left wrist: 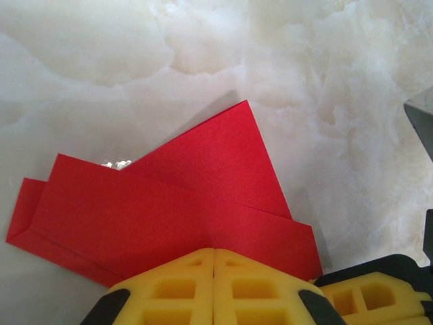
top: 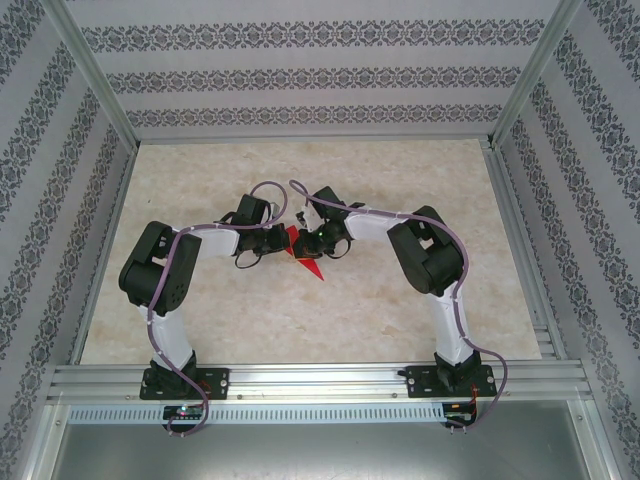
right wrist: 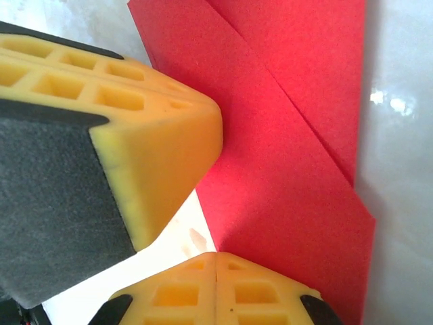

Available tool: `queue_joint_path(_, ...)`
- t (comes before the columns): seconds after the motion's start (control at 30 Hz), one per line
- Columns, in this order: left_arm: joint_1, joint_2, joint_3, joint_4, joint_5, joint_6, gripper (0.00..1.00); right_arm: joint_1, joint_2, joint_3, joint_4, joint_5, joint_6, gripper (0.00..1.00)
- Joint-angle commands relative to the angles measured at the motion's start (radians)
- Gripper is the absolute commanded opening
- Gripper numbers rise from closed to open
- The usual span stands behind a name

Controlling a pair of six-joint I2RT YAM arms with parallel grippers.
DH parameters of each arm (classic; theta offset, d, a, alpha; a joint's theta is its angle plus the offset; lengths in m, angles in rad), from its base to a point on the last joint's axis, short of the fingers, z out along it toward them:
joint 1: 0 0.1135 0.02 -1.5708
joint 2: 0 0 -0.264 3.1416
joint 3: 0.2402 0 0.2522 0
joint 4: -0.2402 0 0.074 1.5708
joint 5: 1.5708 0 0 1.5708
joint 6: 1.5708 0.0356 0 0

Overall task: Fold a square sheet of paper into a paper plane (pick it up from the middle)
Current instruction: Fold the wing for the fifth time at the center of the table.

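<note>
Paper plane (left wrist: pixel 169 203): red, creased (flat on worktop (left wrist: pixel 135 68))
Left end effector (left wrist: pixel 214 261): closed, tips against plane
Right end effector (right wrist: pixel 216 263): closed, tips against plane

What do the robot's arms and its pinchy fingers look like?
The left arm and right arm are both white tubes joined by chunky black joints, with a thin purple cable running along each. The left gripper and right gripper have yellow fingers with little square holes, like waffles, backed in black.
</note>
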Motion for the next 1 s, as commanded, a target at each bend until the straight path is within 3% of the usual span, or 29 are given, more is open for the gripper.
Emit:
queue_joint_path(0.0, 0.015, 0.067, -0.027, -0.084, -0.086, 0.008, 0.07, 0.0, -0.013, -0.079, -0.071, 0.031, -0.045, 0.05)
queue_joint_path(0.67, 0.022, 0.074, -0.01, -0.106, -0.082, 0.014, 0.07, -0.052, -0.291, -0.505, -0.015, 0.014, -0.072, 0.06)
queue_joint_path(0.97, 0.021, 0.046, 0.094, -0.182, -0.028, 0.024, 0.12, -0.086, -0.49, -0.49, 0.016, 0.063, -0.007, 0.21)
